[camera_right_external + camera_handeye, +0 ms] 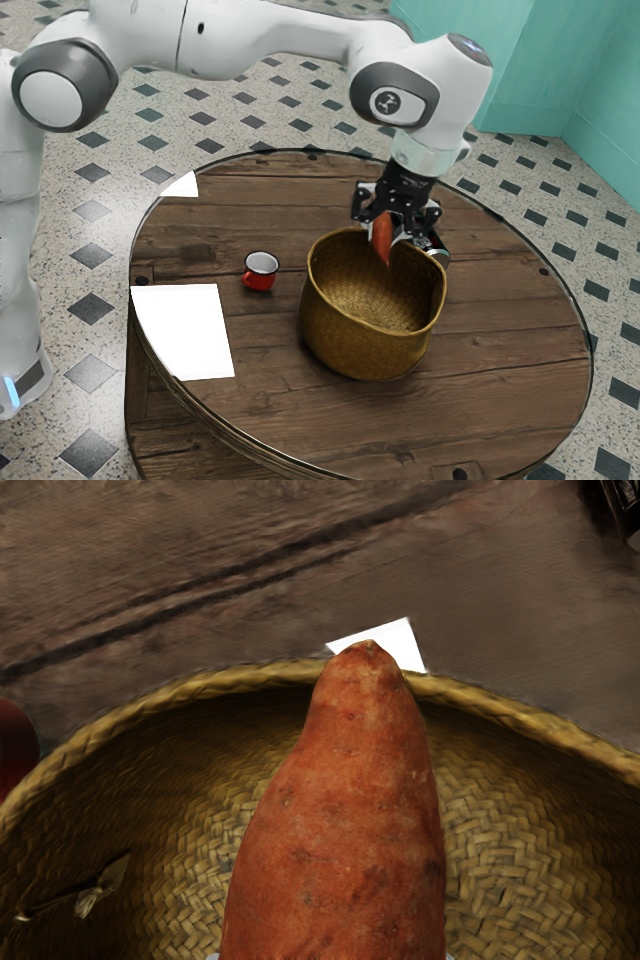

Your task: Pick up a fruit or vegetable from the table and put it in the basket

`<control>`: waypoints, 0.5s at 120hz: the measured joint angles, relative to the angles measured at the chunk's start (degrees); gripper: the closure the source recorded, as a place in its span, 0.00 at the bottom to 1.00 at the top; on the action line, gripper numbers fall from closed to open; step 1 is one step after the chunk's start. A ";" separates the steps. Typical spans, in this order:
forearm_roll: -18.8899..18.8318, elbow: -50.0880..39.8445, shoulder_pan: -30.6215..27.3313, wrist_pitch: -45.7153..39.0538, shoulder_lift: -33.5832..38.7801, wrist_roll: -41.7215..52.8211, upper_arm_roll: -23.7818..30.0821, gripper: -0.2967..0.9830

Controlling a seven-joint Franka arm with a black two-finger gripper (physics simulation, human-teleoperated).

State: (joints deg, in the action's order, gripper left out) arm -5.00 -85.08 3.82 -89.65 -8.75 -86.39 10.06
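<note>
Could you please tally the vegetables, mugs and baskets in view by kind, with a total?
Vegetable, a sweet potato: 1
Mug: 1
Basket: 1
Total: 3

Below the fingers (pixel 402 233), the basket (pixel 360 348) gapes free inside its rim; outside, a dark object (pixel 434 243) sits near them, a mug (pixel 258 280) farther off.
</note>
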 joint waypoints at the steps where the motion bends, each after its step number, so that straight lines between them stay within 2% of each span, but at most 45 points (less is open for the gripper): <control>1: 0.00 0.02 -0.09 0.02 -0.12 -0.06 0.10 0.64; 22: -0.18 0.89 0.18 0.14 -2.14 -1.17 2.71 0.62; 35: -0.82 0.90 0.40 -0.08 -2.18 -1.66 2.83 0.42; 49: -3.50 1.00 2.33 0.05 -0.24 -1.51 5.68 0.31; 54: -5.33 2.51 3.65 -0.23 0.61 2.40 3.34 0.29; 60: -6.86 4.21 2.16 -1.59 0.90 9.67 0.31 0.27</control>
State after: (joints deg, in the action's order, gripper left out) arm -11.87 -80.87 5.97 -91.24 -7.85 -76.72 10.37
